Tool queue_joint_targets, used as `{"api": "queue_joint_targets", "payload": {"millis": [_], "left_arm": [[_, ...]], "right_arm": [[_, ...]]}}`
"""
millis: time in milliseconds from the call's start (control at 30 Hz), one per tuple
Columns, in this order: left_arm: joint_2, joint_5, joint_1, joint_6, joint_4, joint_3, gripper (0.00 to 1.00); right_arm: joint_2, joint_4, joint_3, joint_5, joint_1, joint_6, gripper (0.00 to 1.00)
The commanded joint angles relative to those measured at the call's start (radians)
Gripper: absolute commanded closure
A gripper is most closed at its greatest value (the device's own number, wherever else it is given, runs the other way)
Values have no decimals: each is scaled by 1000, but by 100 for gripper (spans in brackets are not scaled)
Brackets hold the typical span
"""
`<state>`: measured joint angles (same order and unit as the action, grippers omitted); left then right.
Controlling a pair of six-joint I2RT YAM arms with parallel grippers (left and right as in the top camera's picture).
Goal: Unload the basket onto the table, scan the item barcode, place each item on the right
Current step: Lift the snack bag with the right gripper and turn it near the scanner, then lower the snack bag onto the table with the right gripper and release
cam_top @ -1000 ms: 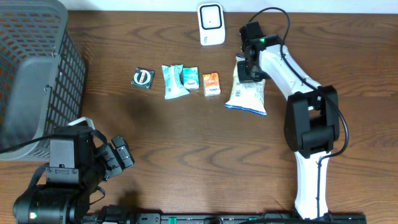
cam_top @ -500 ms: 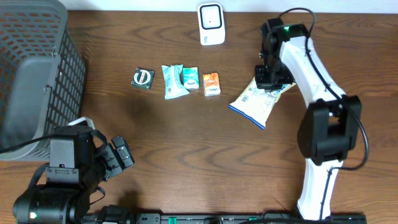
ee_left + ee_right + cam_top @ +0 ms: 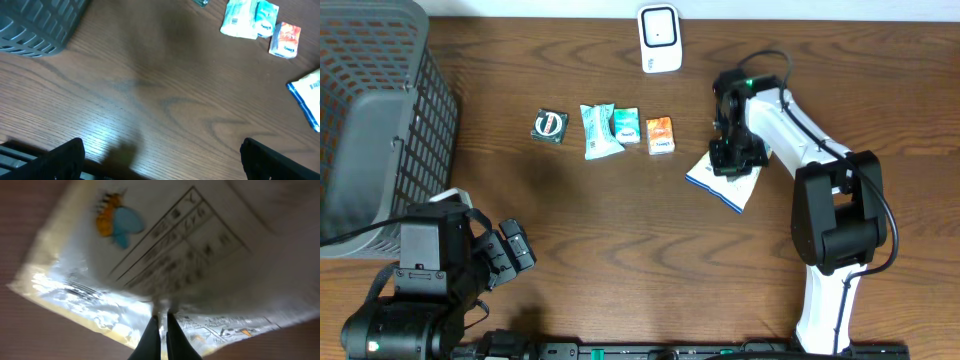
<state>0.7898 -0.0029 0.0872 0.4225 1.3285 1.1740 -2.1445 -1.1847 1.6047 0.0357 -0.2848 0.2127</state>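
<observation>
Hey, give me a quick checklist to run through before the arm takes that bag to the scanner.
1. Right hand shut on the bag: ok.
2. Bag apart from the small packets: ok.
3. Scanner uncovered: ok.
4. Barcode turned toward the scanner: not yet; the barcode faces up.
5. Left hand open and far from the bag: ok.

The table (image 3: 620, 230) was dark wood with visible grain and a soft sheen. The bag (image 3: 165, 245) was glossy, crinkled plastic film. The basket (image 3: 380, 90) was matt grey plastic mesh. The scanner (image 3: 660, 38) was smooth white plastic.
</observation>
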Motion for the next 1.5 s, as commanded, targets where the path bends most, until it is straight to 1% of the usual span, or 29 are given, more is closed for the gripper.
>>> {"api": "queue_joint_targets", "payload": {"millis": [0, 133, 267, 300, 367, 400, 467, 533, 867, 967, 1033, 1100, 1200, 1300, 1467], "left_arm": [[0, -6, 2, 6, 3, 0, 2], [0, -6, 2, 6, 3, 0, 2], [0, -6, 2, 6, 3, 0, 2], [0, -6, 2, 6, 3, 0, 2], [0, -6, 2, 6, 3, 0, 2], [0, -6, 2, 6, 3, 0, 2], [0, -6, 2, 6, 3, 0, 2], [0, -6, 2, 6, 3, 0, 2], [0, -6, 2, 6, 3, 0, 2], [0, -6, 2, 6, 3, 0, 2], [0, -6, 2, 6, 3, 0, 2], [0, -6, 2, 6, 3, 0, 2], [0, -6, 2, 6, 3, 0, 2], [0, -6, 2, 6, 3, 0, 3], [0, -6, 2, 6, 3, 0, 2]], "right_arm": [[-4, 0, -12, 1, 5, 19, 99], [4, -94, 75, -15, 13, 18, 99], [8, -195, 210, -84, 32, 18, 99], [8, -208, 243, -106, 39, 18, 94], [8, -212, 273, -135, 51, 18, 91], [8, -209, 281, -148, 59, 19, 88], [7, -189, 277, -165, 79, 19, 81], [6, -159, 261, -164, 99, 19, 78], [5, 117, 115, -137, 155, 13, 78], [5, 246, 31, -38, 155, -67, 75], [5, 301, 2, 26, 153, -114, 73], [5, 332, -5, 103, 148, -162, 74], [5, 317, 37, 185, 139, -192, 75], [5, 284, 101, 219, 126, -193, 74], [5, 156, 289, 218, 119, -204, 69]]}}
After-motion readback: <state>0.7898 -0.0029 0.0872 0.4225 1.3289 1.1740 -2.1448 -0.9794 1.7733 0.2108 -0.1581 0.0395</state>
